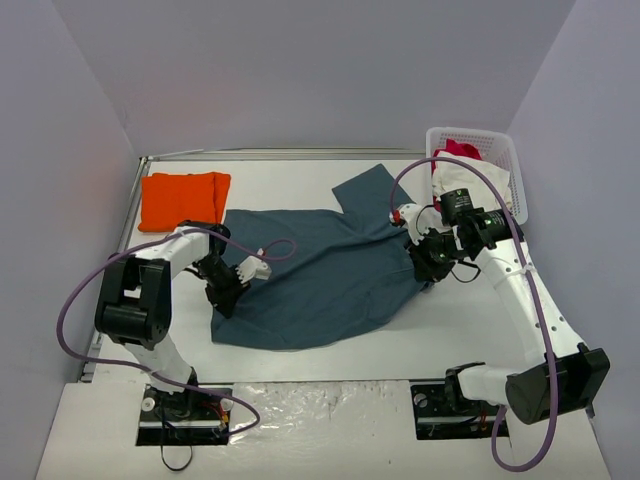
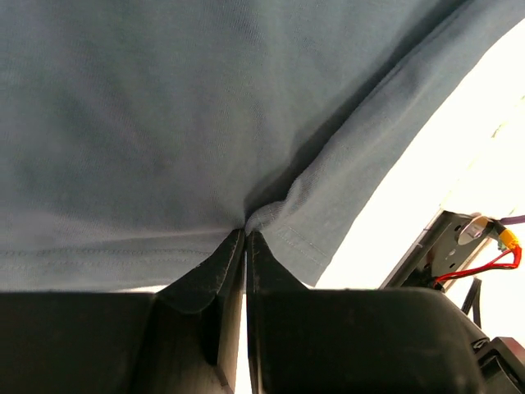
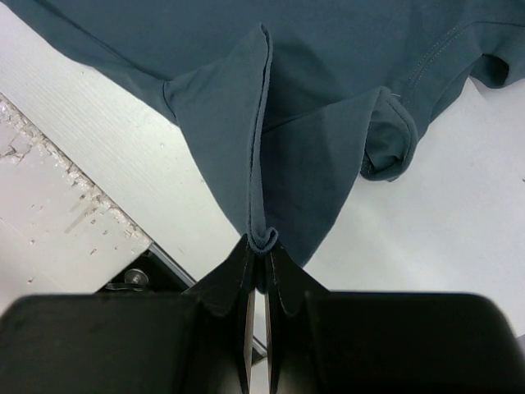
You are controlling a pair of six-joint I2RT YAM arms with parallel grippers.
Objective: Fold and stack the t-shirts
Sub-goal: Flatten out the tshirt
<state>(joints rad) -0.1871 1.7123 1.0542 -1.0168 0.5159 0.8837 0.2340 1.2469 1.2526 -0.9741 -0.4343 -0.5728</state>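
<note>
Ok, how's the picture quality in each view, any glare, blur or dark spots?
Top view: sharp, evenly lit, glare on the glossy strip at the near edge. Left wrist view: table blown out white beside the blue t-shirt. Right wrist view: crisp, stitching readable, right end effector almost black.

Work area: table and surrounding walls.
White table (image 1: pixel 290 180) enclosed by plain pale-grey walls (image 1: pixel 300 70) at back and both sides; white plastic basket (image 1: pixel 505 150) at far right corner; even, diffuse lighting.
</note>
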